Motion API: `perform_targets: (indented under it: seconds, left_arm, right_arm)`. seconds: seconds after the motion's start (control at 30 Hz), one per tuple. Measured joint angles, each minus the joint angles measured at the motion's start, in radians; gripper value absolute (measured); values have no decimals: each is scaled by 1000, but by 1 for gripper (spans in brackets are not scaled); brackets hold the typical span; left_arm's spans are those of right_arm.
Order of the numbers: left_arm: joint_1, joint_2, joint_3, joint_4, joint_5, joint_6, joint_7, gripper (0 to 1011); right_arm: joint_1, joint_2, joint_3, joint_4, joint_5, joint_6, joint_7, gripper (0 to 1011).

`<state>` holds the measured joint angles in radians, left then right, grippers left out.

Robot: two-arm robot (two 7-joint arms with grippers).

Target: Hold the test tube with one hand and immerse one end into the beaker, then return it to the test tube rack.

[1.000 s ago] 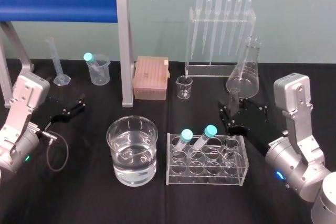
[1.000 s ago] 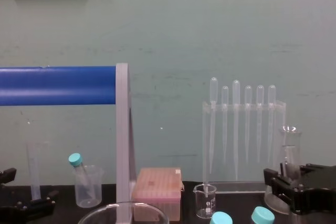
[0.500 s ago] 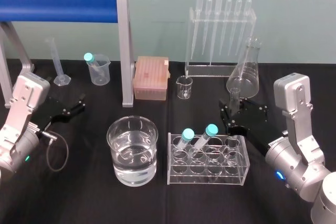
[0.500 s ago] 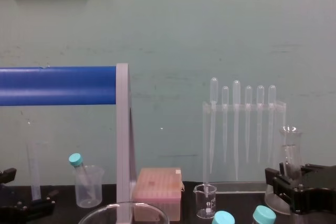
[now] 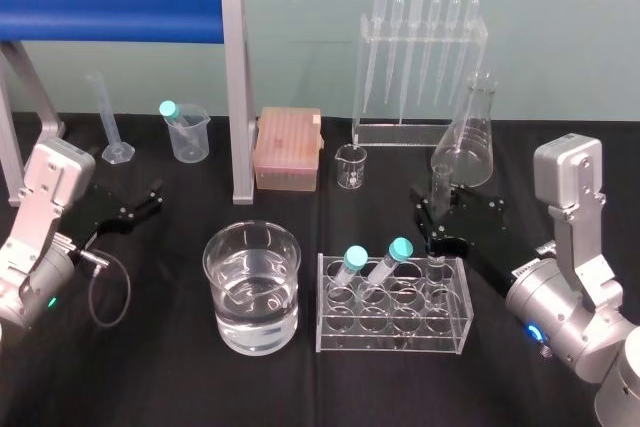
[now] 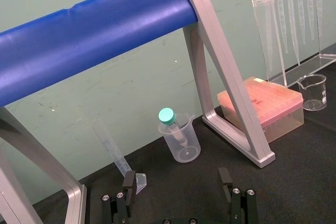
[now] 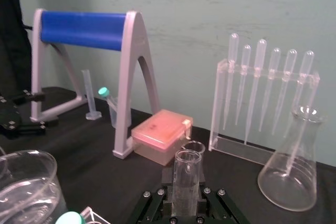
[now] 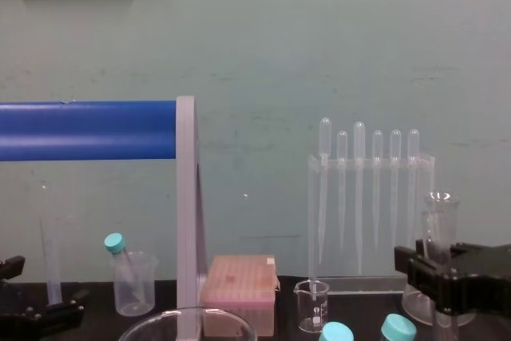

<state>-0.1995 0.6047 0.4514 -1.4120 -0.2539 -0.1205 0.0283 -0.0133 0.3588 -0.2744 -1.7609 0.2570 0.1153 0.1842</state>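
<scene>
Head view: R gripper clamps clear glass test tube upright at clear rack's back-right corner; wide glass beaker leftward; L gripper idle, agape.

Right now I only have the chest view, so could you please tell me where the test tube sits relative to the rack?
Observer: In the head view, the right end effector holds the test tube upright over the test tube rack's far right corner cell.
Operator: Thank you. Where is the beaker?
Observer: The beaker stands left of the rack, apart from it, partly filled with clear liquid.
Operator: And the left end effector?
Observer: The left end effector is open and empty, far left of the beaker.
</scene>
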Motion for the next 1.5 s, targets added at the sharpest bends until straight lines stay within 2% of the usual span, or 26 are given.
perform_targets:
  seconds: [0.43,0.77,1.03,1.17,1.37,1.5]
  left_arm:
    - [0,0,0,0,0,0,0,1000]
    - [0,0,0,0,0,0,0,1000]
    - [0,0,0,0,0,0,0,1000]
    - [0,0,0,0,0,0,0,1000]
    - [0,0,0,0,0,0,0,1000]
    - [0,0,0,0,0,0,0,1000]
  right_arm:
    - [-11,-21,45,-48,15,-28,46,242]
    - [-8,-33,77,-64,26,-98,66,242]
    - [24,-50,78,-10,23,-192,90,242]
    - [49,-59,69,29,9,-214,97,242]
    - [81,-69,53,78,-12,-206,100,242]
    - [80,-68,53,77,-12,-205,99,242]
